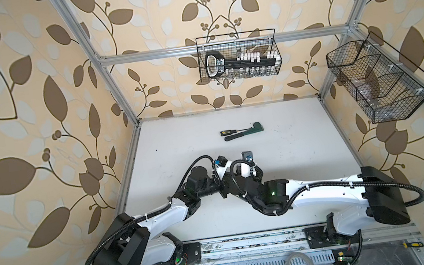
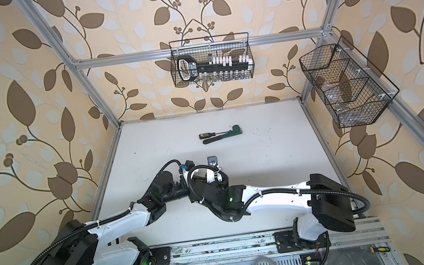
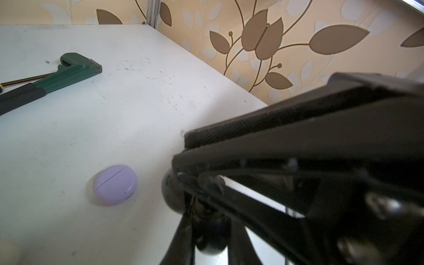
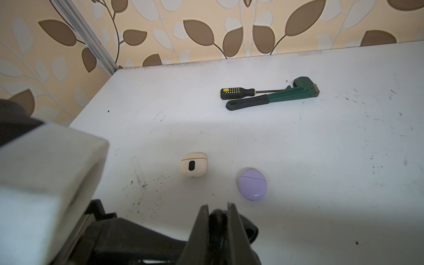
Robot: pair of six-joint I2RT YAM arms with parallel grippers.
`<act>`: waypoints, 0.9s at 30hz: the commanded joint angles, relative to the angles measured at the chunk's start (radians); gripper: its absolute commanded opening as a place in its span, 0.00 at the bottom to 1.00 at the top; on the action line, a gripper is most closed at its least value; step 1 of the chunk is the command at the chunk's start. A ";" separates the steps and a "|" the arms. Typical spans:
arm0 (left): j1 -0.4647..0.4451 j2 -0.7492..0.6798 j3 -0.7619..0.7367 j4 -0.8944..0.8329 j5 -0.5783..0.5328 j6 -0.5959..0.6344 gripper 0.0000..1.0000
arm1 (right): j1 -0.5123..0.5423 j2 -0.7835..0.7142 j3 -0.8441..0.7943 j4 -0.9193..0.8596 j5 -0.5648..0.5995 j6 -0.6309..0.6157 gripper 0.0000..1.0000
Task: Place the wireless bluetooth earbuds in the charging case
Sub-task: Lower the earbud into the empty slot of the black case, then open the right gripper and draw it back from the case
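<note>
1. Left gripper (image 3: 181, 150) shows low in its own wrist view. Its jaws are drawn close together, and what looks like a black charging case (image 3: 171, 195) touches its tip. We cannot tell whether it is truly clamped.
2. Close beside it, the right gripper (image 4: 218, 206) is pinched narrow on a dark rounded part of what seems to be the same case.
3. Ahead of the right gripper's tips, toward the left arm's side, a cream charging case (image 4: 194, 165) lies closed on the table (image 4: 344, 160). A lavender charging case (image 4: 252, 183) lies near it, also closed.
4. Well beyond both grippers, a screwdriver (image 4: 236, 93) and a green pipe wrench (image 4: 291, 94) lie side by side.
5. We see no loose wireless bluetooth earbuds. They may be inside the cases or hidden under the arms.
6. We judge the earbuds to be featherlight, hard and slick, so we would pinch gently across the stem. The glossy, rounded cases could squirt free, so we would grip them across their flatter faces.
</note>
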 commanded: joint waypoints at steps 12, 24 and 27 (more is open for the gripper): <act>0.030 -0.007 -0.006 0.114 0.005 -0.037 0.00 | 0.014 0.014 -0.036 -0.006 0.023 0.028 0.12; 0.032 -0.009 -0.009 0.132 0.026 -0.041 0.00 | 0.043 0.013 -0.050 0.048 0.011 0.016 0.15; 0.032 -0.010 -0.012 0.135 0.021 -0.042 0.00 | 0.049 0.011 -0.055 0.052 0.011 0.026 0.15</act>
